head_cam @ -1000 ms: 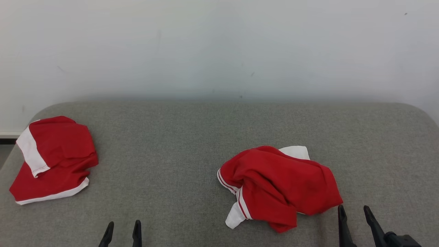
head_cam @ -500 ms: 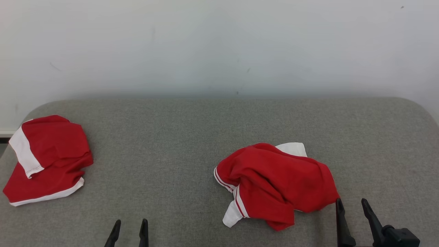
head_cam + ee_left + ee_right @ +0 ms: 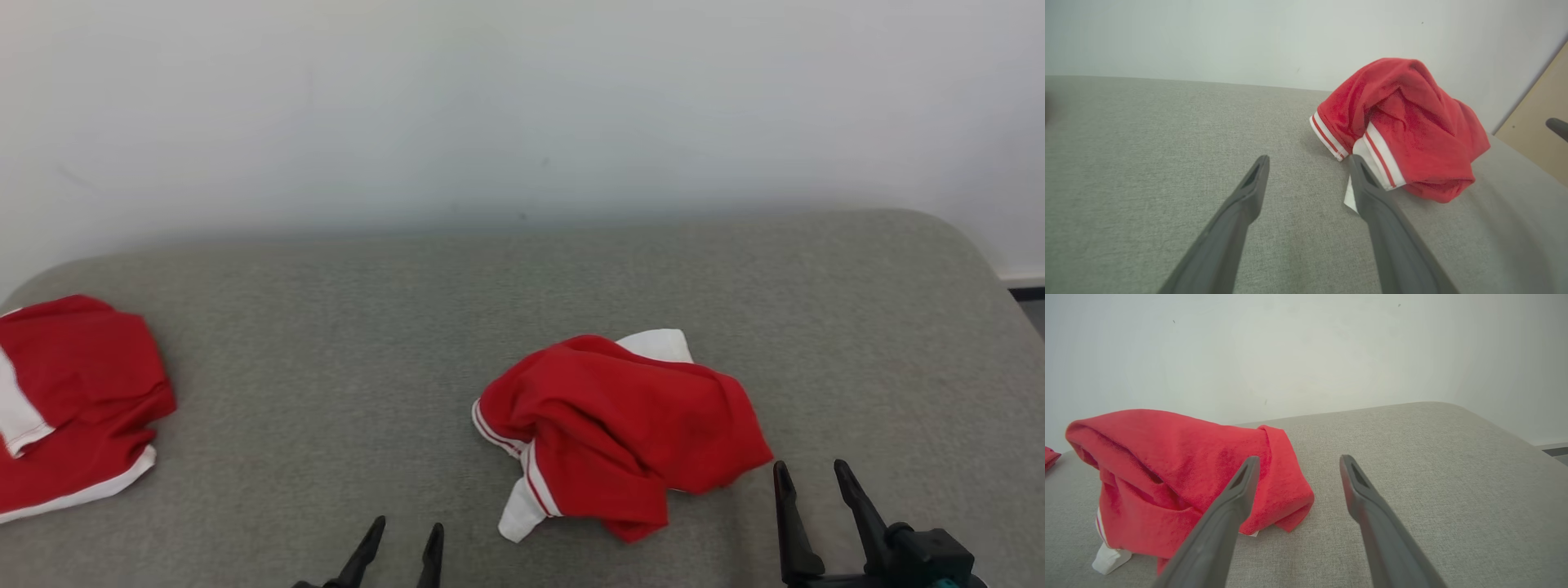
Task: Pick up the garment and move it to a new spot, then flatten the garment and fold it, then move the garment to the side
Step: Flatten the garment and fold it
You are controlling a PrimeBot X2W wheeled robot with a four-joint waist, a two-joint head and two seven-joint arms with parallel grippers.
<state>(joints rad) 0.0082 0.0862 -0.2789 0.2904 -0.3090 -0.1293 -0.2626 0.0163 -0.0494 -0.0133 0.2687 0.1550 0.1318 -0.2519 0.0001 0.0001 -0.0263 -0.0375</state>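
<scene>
Bright, even, diffuse light; a soft shadow hugs the garment [image 3: 620, 433] along its near edge; far wall [image 3: 522, 98] hazy; wrist views stretch at edges.

My head camera looks down across the grey cushion [image 3: 326, 327] toward the wall [image 3: 522, 98]. My left wrist camera rides low, close beside the red shirt [image 3: 1412, 122]; my right one faces its other side. All three share it.

Garment [image 3: 620, 433] on cushion [image 3: 343, 327], second garment [image 3: 69, 408] far left, possibly at edge
</scene>
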